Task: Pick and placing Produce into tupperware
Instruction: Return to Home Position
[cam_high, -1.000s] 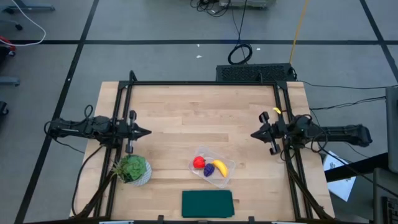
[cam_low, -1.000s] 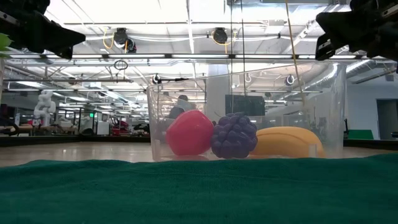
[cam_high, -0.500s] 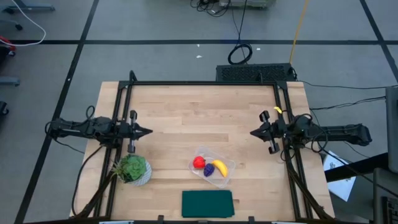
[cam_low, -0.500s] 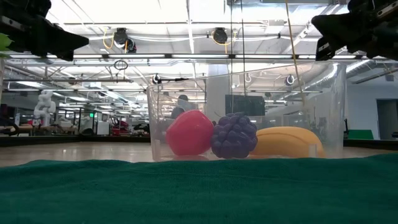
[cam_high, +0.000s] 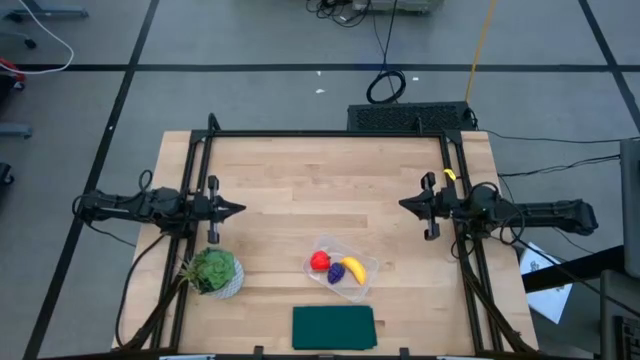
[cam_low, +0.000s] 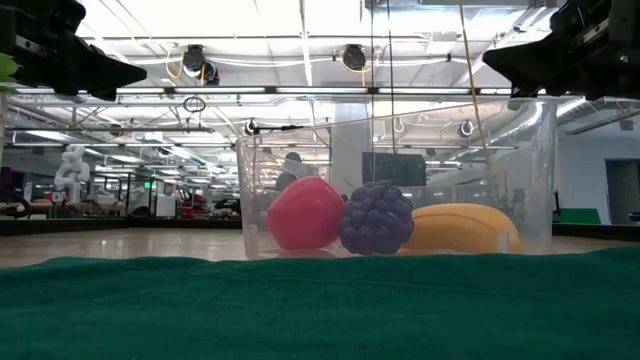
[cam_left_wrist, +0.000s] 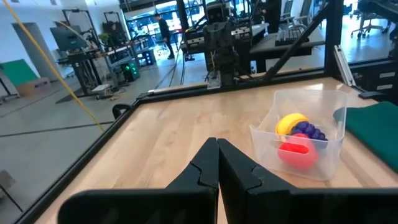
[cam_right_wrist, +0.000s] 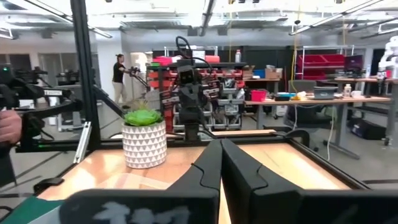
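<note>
Tupperware (cam_high: 366, 284) sits on the table (cam_high: 320, 170) beside the green cloth (cam_high: 333, 327), holding the red fruit (cam_high: 319, 262), grapes (cam_high: 337, 271) and banana (cam_high: 353, 267). Well apart at either side, the left gripper (cam_high: 238, 211) and right gripper (cam_high: 403, 206) hover with fingers pressed together, pinching nothing.

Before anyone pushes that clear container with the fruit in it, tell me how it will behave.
The clear container looks thin-walled and wide for its height, so it would probably slide on the smooth wooden table rather than tip. Its walls may flex if squeezed. The red fruit, grapes and banana lie loose inside and could shift or roll.
</note>
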